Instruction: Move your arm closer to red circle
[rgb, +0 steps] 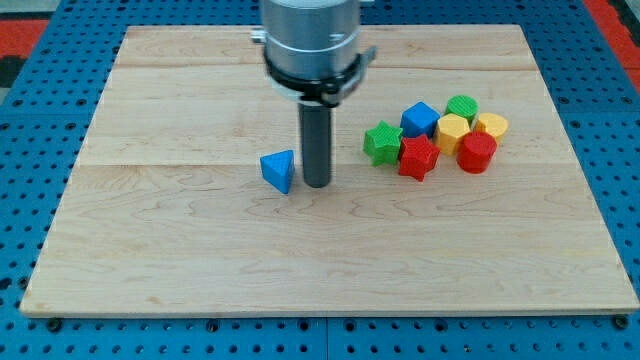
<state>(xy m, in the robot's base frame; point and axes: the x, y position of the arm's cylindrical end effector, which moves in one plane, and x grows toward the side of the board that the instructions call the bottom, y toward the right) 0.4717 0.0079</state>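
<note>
Camera view: tip (316, 185) on the tabletop (150, 250), just beside the blue triangle (279, 170), at its right. Red circle (477, 152) well apart, toward the view's right and a little up, at the right end of the cluster, below the yellow blocks. Red star (418, 157) and green star (382, 142) between. Rod upright. No gripper here, nothing held. Next move probably rightward.

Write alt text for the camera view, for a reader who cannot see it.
My tip rests on a wooden board, just right of a blue triangle. The red circle sits farther to the view's right, in a cluster with a red star, green star, blue cube, two yellow blocks and a green block.
</note>
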